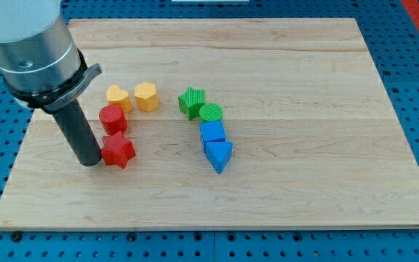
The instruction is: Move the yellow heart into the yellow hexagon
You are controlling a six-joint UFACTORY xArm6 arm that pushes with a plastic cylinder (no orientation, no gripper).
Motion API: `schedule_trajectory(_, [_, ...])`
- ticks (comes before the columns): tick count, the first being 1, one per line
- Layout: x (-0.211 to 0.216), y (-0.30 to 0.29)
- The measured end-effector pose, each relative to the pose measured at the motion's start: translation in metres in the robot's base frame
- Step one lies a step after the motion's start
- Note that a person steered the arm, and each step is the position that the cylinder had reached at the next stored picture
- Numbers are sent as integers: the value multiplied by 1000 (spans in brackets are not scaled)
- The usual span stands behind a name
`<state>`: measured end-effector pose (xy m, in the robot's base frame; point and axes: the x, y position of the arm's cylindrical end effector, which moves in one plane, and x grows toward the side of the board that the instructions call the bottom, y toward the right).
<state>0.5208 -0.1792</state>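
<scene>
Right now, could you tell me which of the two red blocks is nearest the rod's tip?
The red star: it sits right beside my tip, on the view's right, while the red cylinder lies further up the board.

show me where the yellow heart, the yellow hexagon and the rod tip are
yellow heart [118, 97], camera view, top face.
yellow hexagon [146, 94], camera view, top face.
my tip [90, 162], camera view, rod's very end, beside the red star [118, 150].

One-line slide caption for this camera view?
My tip rests beside the red star, while the yellow heart sits just left of the yellow hexagon on the wooden board.
</scene>
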Motion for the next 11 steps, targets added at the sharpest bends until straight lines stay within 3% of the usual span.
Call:
schedule_trajectory(2, [66, 1])
schedule_trajectory(4, [53, 142])
schedule_trajectory(6, [54, 178])
schedule_trajectory(8, [98, 193])
schedule_trajectory(10, [98, 272])
schedule_trajectory(11, [98, 277])
